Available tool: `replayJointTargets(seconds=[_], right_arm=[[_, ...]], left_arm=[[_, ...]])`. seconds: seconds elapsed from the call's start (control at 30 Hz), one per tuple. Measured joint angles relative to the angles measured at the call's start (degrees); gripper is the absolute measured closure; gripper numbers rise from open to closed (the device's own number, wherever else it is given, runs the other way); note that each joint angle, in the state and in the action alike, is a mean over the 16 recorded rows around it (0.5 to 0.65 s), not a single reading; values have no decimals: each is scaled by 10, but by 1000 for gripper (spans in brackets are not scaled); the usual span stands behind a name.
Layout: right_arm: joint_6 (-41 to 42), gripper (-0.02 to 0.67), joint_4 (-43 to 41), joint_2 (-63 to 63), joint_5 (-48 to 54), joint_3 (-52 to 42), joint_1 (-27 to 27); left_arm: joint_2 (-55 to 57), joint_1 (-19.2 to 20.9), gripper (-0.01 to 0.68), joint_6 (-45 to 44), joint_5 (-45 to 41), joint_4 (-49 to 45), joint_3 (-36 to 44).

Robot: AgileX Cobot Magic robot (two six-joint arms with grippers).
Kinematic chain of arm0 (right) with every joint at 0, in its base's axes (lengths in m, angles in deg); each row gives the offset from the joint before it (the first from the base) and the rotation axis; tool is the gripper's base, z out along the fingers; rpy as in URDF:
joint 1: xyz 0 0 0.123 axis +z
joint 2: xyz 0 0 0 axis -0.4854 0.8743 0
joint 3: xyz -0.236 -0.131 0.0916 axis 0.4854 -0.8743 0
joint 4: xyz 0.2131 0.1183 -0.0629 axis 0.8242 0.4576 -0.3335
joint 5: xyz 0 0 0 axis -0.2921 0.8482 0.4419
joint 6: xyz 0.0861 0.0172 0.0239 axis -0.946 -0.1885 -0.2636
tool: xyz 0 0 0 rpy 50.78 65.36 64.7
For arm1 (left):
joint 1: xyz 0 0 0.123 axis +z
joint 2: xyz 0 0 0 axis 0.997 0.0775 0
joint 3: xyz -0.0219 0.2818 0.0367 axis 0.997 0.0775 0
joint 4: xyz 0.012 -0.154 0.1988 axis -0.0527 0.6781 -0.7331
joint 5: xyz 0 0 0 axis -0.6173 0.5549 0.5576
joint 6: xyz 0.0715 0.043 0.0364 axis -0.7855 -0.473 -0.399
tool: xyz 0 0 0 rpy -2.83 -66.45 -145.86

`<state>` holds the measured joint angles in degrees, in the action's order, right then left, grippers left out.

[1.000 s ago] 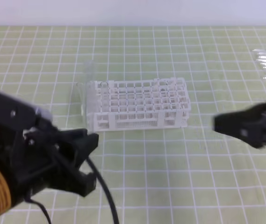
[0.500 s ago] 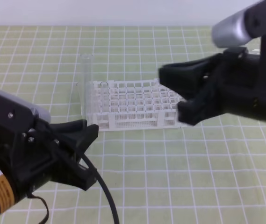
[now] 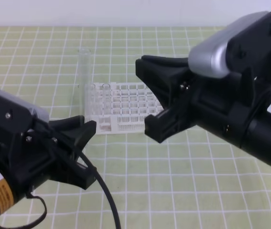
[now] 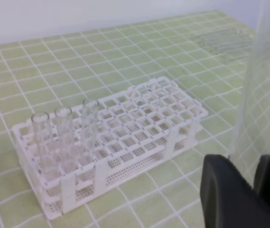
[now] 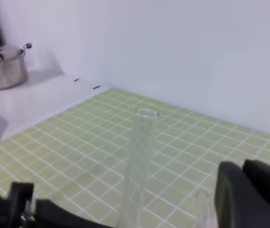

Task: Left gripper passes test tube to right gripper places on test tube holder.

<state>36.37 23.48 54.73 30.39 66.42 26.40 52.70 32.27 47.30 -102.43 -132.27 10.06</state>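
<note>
clear upright test tube [image 3: 84,86], left gripper [image 3: 80,152] clamped

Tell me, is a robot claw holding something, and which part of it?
Yes. The left gripper holds the test tube upright by its bottom end, pinched between its fingers. The right gripper is open and holds nothing.

Left gripper [image 3: 80,150] low at front left, fingers pointing right, closed around an upright test tube [image 3: 83,81]. Right gripper [image 3: 147,98] reaches in from the right past centre, jaws spread wide, pointing left toward the left gripper, not touching it.
</note>
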Motion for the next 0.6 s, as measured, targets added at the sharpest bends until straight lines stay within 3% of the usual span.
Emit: replayJointTargets(seconds=[0.6], right_arm=[[-3, 601, 37, 65, 33, 74, 7]], left_arm=[[0, 0, 668, 18, 25, -25, 0]])
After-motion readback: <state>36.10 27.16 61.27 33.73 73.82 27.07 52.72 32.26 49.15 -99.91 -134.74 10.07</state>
